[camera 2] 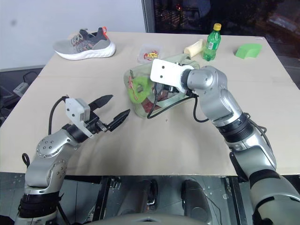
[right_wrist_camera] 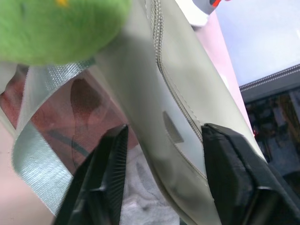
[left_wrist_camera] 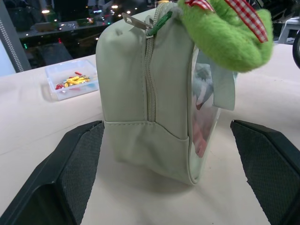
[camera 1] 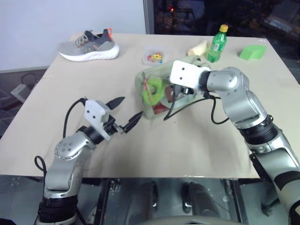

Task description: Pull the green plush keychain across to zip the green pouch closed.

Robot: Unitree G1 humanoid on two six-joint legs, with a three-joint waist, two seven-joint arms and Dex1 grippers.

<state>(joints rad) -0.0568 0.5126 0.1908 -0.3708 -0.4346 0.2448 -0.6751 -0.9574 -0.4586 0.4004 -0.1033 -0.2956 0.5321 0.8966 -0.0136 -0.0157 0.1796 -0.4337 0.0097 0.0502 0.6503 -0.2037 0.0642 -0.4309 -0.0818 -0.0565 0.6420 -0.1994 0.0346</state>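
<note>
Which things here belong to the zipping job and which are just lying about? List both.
Job: green pouch, green plush keychain, right gripper, left gripper.
Lying about: grey shoe, green bottle, clear box, green wedge block.

Sneaker (camera 1: 89, 45), bottle (camera 1: 217, 43), wedge block (camera 1: 252, 51), clear box (camera 1: 154, 56).

Two arms, clad in rounded silver-grey metal shells with black bands at the joints. A white, box-shaped housing with small dark screw holes is mounted at each wrist. Left hand (camera 1: 123, 114): two black, tapered, pointed fingers, textured on the inner pads (left_wrist_camera: 77, 173). Right hand (right_wrist_camera: 161, 173): black fingers, ribbed inside. Black cables are looped from each white housing along the forearm.
</note>
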